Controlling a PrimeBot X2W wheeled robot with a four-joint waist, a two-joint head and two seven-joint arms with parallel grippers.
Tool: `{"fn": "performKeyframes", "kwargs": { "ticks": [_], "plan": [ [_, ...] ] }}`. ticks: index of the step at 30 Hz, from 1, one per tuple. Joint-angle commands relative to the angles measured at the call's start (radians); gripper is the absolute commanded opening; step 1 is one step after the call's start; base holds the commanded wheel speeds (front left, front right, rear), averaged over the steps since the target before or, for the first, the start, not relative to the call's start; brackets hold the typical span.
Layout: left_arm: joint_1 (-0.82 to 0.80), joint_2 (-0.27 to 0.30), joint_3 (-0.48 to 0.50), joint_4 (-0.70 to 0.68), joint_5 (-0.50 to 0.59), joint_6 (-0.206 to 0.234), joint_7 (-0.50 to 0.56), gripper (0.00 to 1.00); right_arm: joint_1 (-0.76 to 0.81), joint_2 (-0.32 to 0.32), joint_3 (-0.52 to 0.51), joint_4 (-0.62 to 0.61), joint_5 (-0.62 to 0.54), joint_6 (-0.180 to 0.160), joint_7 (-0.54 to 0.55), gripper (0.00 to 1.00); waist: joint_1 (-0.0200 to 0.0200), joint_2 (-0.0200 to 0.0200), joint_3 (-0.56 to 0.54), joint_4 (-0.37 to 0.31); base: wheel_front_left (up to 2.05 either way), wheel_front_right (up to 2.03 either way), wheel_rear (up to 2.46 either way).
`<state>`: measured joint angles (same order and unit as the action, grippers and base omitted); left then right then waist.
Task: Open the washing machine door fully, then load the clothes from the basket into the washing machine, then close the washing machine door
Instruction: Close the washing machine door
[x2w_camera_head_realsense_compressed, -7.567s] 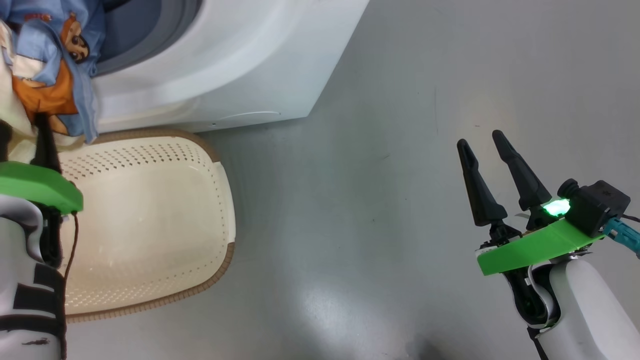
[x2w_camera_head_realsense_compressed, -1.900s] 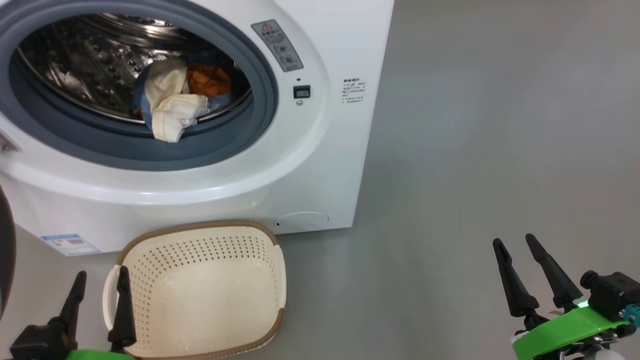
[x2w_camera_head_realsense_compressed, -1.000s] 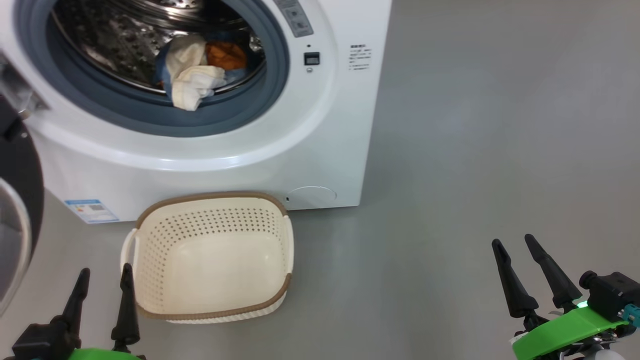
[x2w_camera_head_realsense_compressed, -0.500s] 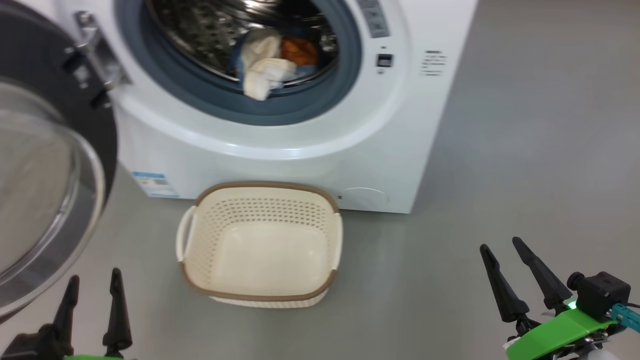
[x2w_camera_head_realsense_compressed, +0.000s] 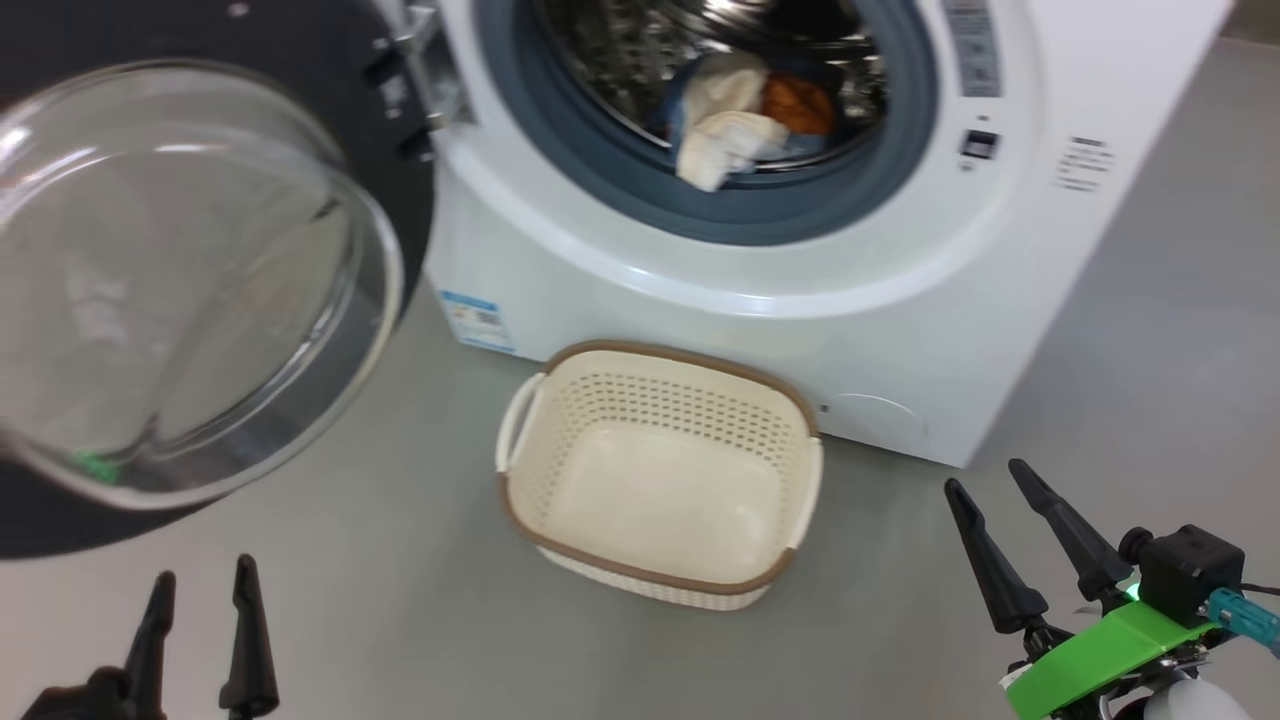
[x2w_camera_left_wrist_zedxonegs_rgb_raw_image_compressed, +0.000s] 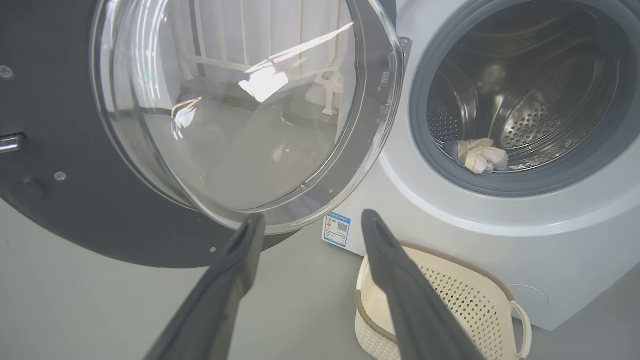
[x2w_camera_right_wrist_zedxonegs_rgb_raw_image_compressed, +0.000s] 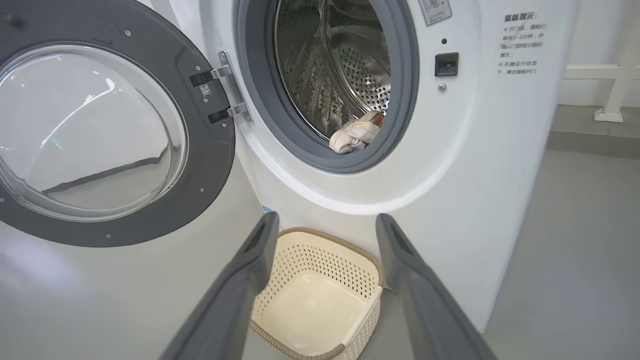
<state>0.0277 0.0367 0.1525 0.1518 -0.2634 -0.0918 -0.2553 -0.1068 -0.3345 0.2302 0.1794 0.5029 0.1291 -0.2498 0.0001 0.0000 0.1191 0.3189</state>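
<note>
At the near left the left pincer (x2w_camera_head_realsense_compressed: 204, 575) hangs low over the grey floor (x2w_camera_head_realsense_compressed: 400, 580), its two dark fingers spread apart and released, with nothing between them. In the left wrist view the fingertips point toward the lower edge of the washing machine door (x2w_camera_head_realsense_compressed: 190, 280) without touching it.

The door stands swung wide open to the left of the washing machine (x2w_camera_head_realsense_compressed: 620, 290). Its clear bulging glass faces the robot and the broad black rim runs around it. It hangs from a metal hinge (x2w_camera_right_wrist_zedxonegs_rgb_raw_image_compressed: 225, 92) on the left side of the round opening. Just right of the door's lower edge, a small blue label sticker (x2w_camera_head_realsense_compressed: 477, 320) sits on the machine's white front, near the floor.

Inside the opening, the clothes (x2w_camera_head_realsense_compressed: 740, 120) lie at the front of the steel drum (x2w_camera_head_realsense_compressed: 620, 60). A bunched cream-white piece droops onto the grey-blue gasket (x2w_camera_head_realsense_compressed: 780, 215), with light-blue and orange fabric behind it.

Below the opening, the basket (x2w_camera_head_realsense_compressed: 680, 412) stands upright on the floor, just in front of the machine's base. Its far rim is close to the white panel, and its pale bottom shows plainly.

At the near right, well apart from the basket, the right pincer (x2w_camera_head_realsense_compressed: 984, 476) hovers over the floor on a green mount (x2w_camera_head_realsense_compressed: 1100, 655). Its fingers are parted and released, grasping nothing. In the right wrist view they frame the basket from a distance.
</note>
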Motion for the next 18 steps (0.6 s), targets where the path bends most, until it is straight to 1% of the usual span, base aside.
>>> {"fn": "performKeyframes", "kwargs": {
  "ticks": [1, 9, 18],
  "plan": [
    [0.003, 0.014, 0.027, -0.028, -0.008, 0.006, -0.006, 1.00, -0.020, -0.018, 0.024, -0.020, 0.002, 0.002, -0.012, 1.00, -0.0001, 0.0000, -0.004, 0.077, 0.00, 0.00, 0.00],
    [0.024, 0.014, 0.009, -0.039, -0.038, 0.026, -0.006, 1.00, -0.022, -0.028, 0.040, -0.016, 0.005, 0.002, -0.012, 1.00, -0.0001, 0.0000, -0.007, 0.160, 0.00, 0.00, 0.00],
    [0.044, 0.014, 0.003, -0.056, -0.047, 0.040, -0.006, 1.00, -0.013, -0.024, 0.043, -0.012, 0.006, 0.002, -0.012, 1.00, -0.0001, 0.0000, -0.023, 0.200, 0.00, 0.00, 0.00]
  ]
}}
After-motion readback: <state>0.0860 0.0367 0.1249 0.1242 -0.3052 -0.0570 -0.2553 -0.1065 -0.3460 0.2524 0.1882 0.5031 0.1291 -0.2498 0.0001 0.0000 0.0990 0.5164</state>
